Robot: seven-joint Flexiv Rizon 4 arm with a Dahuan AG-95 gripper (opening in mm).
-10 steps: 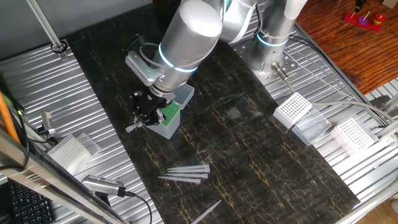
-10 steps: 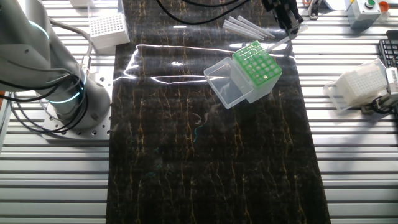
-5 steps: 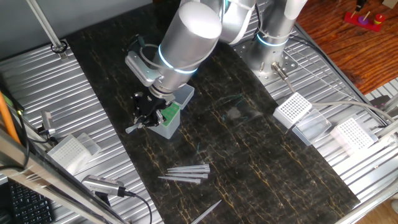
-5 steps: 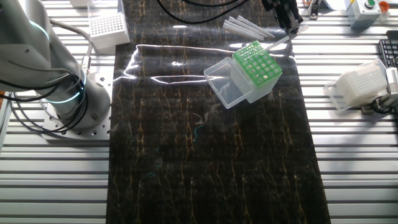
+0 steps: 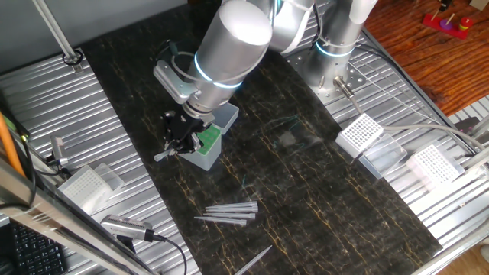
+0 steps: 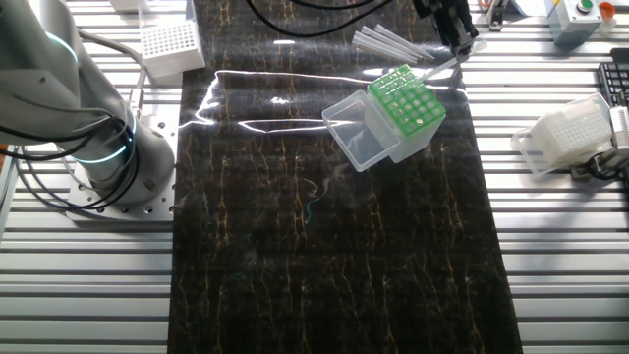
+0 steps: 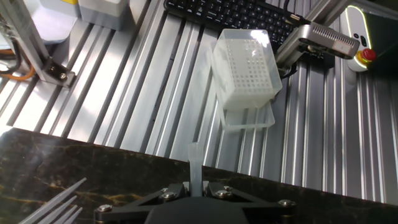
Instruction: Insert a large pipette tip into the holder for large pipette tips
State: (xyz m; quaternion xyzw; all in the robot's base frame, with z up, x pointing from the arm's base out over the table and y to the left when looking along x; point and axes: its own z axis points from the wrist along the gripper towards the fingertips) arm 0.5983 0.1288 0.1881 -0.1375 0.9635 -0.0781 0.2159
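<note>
The tip (image 7: 195, 163) is pinched between the gripper's (image 5: 177, 143) fingers, its wide end poking out ahead of them in the hand view. In one fixed view it shows as a pale sliver (image 5: 163, 156) slanting down and out from the black fingers. In the other fixed view the same tip (image 6: 444, 65) slants out from the gripper (image 6: 454, 33), pointing toward the holder's top corner; I cannot tell whether it touches the grid.

The holder (image 5: 206, 147) sits right beside the gripper on the dark mat (image 5: 321, 198), its green grid (image 6: 410, 99) facing up and the clear lid (image 6: 356, 131) hinged open on the side away from the gripper.

A loose bundle of spare tips (image 5: 229, 211) lies on the mat, near the gripper; the hand view catches their points (image 7: 56, 202) low to its left. Beyond the mat's edge, out ahead of the fingers, a white rack (image 7: 245, 68) stands on the ribbed metal table (image 7: 143, 93), with a keyboard (image 7: 249, 15) behind it. Two more white racks (image 5: 359, 135) (image 5: 434, 166) sit well apart from the gripper, near the arm's base (image 5: 336, 53).
</note>
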